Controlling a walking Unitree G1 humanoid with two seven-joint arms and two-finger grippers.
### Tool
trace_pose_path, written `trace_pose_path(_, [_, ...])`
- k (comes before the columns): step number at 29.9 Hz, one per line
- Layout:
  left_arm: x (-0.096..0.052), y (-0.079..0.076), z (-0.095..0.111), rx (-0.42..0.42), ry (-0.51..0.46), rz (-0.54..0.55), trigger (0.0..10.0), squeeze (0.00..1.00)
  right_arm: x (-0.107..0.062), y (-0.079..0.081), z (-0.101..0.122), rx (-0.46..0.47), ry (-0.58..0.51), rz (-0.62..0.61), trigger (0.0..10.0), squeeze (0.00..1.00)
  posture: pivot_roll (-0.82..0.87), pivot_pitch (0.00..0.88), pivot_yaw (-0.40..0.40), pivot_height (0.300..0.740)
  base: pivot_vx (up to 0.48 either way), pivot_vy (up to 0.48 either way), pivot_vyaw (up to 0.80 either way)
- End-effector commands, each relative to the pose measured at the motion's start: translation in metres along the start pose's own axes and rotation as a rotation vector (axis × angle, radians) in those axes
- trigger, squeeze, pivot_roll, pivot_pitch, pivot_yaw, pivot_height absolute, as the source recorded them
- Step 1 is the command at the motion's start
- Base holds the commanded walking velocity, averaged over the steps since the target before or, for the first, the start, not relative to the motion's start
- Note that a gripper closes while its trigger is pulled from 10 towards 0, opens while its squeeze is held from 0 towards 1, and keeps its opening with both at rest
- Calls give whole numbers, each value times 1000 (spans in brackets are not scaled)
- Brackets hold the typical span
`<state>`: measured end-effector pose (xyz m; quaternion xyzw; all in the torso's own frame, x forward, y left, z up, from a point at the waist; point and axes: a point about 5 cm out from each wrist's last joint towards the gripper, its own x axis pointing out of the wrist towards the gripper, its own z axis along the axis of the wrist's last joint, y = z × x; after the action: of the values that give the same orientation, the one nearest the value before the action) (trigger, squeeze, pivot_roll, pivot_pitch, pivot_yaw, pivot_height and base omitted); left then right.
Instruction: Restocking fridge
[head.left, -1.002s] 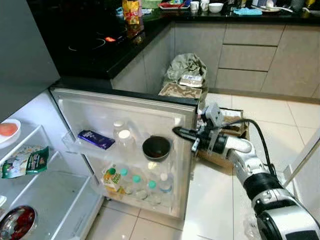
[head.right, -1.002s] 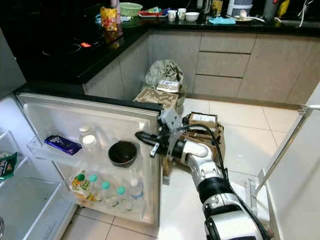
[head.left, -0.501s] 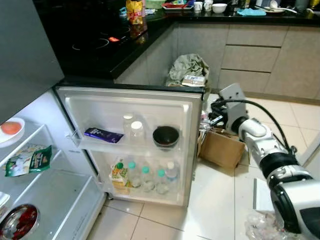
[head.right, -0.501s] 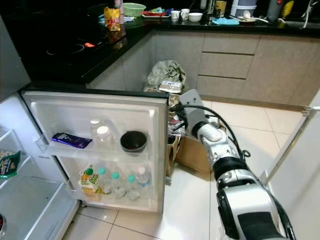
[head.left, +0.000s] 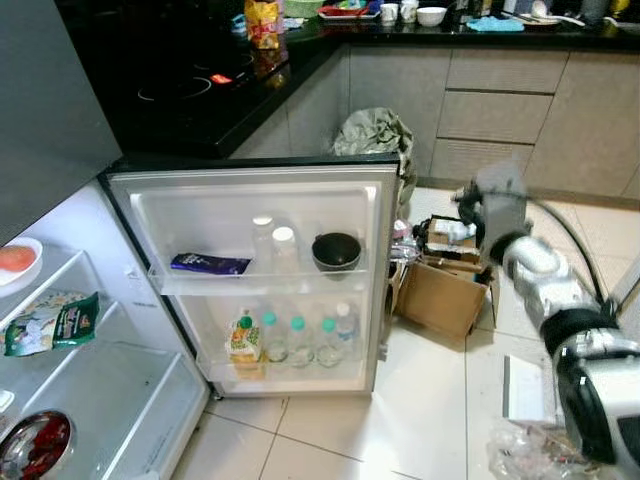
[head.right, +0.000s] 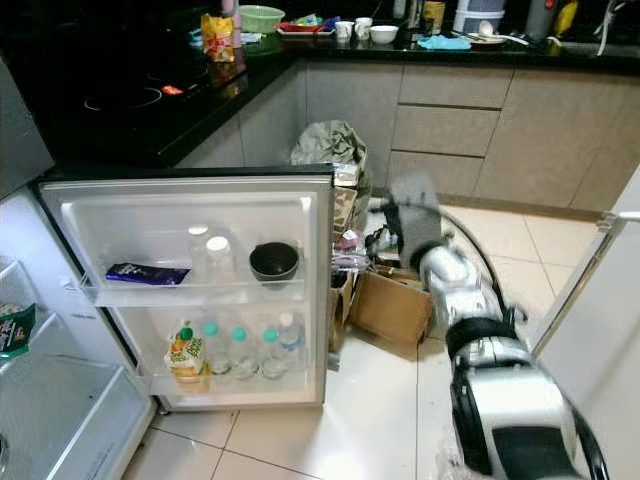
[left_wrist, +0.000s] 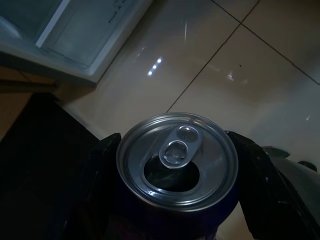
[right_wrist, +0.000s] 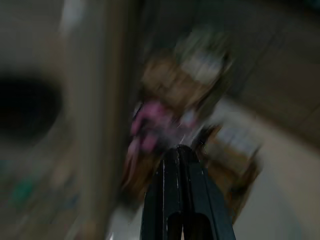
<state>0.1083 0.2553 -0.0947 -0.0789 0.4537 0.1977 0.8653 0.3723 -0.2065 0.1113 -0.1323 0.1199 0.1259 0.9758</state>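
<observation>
Left claw (left_wrist: 175, 200) around dark blue-purple can (left_wrist: 177, 165)

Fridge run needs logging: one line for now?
left gripper: holds can | right gripper: shut, beside door | door: open

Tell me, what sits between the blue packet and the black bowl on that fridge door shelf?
Two clear bottles with white caps stand side by side between the packet and the bowl, as both eye views show.
</observation>
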Motion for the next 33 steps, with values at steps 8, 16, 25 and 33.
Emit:
trace_pose_path(8, [2,-8,6,-11,-17,-17,10000,0,-69,53,-156,211,523,30,10000,0,-93,0,30,740,0,0,451])
trace_pose_path(16, [5,-6,21,-11,-64,-20,10000,0,-142,80,-228,292,810,-9,10000,0,-85,0,35,740,0,0,725])
trace_pose_path(25, [8,-33,28,-23,-72,-110,10000,0,-170,64,-245,234,904,-126,10000,0,-114,0,22,740,0,0,326])
trace_pose_path(33, [8,-44,21,-31,-36,-164,10000,0,-175,45,-244,202,910,-199,10000,0,-111,0,-21,740,0,-196,0])
